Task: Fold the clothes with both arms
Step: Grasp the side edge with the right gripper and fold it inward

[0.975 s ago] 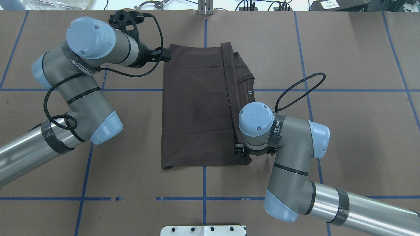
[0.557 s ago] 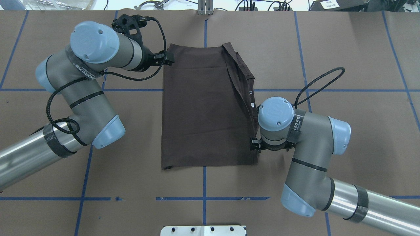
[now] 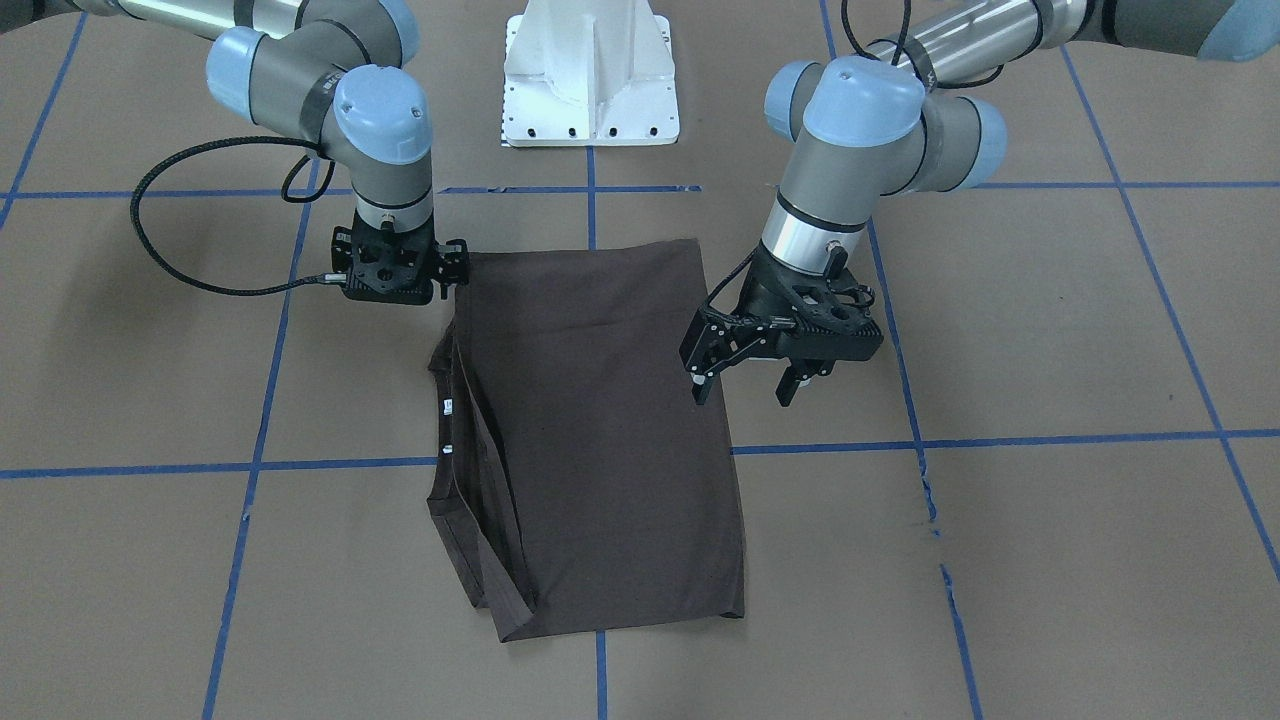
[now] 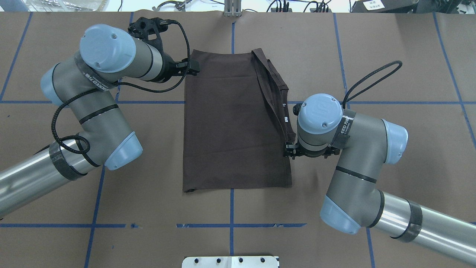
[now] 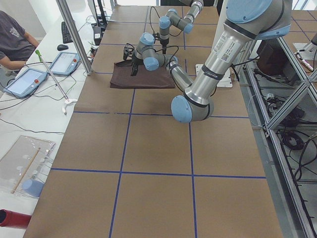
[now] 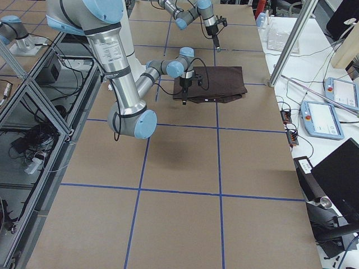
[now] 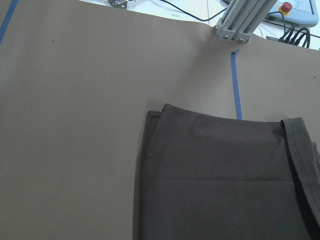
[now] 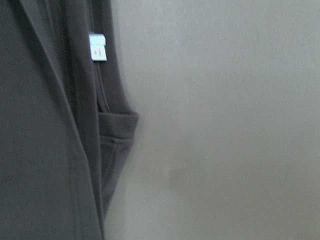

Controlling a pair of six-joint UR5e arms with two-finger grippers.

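right claw point(image 4: 289, 152) shifted outward, grip cannot tell | left claw point(image 3: 742, 388) spread wide, empty | t-shirt point(image 4: 230, 126) folded

**Both ends open, arms along both sides**

Bare worktop point(image 4: 148, 208) surrounds the shirt point(image 4: 230, 123). The left tool point(image 3: 745, 390), jaws apart, hangs above the shirt's left edge, and the left arm point(image 4: 96, 111) spans the worktop beside it. The right tool point(image 4: 290, 150) stands at the right edge toward the robot-side corner, with the right arm point(image 4: 357, 160) and its cable loop point(image 4: 372, 76) filling that side. The shirt's far end is unobstructed. The pedestal point(image 3: 590, 70) stands apart from the near end.
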